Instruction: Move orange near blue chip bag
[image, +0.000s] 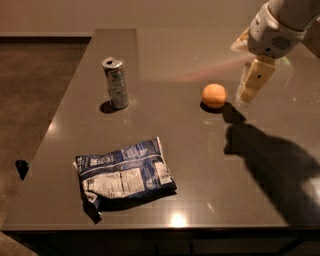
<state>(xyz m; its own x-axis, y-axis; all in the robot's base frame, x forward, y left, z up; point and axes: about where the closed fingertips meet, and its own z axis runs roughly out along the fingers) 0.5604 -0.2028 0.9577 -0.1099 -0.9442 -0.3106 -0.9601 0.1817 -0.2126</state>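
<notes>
The orange sits on the dark table, right of centre. The blue chip bag, crumpled with white text panels, lies flat near the table's front left, well apart from the orange. My gripper hangs over the table's right side, just right of the orange and a little above it. It is open and empty; one cream finger points down beside the orange without touching it. The white arm reaches in from the upper right corner.
A tall silver drink can stands upright at the back left, between the orange and the table's left edge. The arm's shadow falls over the table's right front. The floor drops away left of the table.
</notes>
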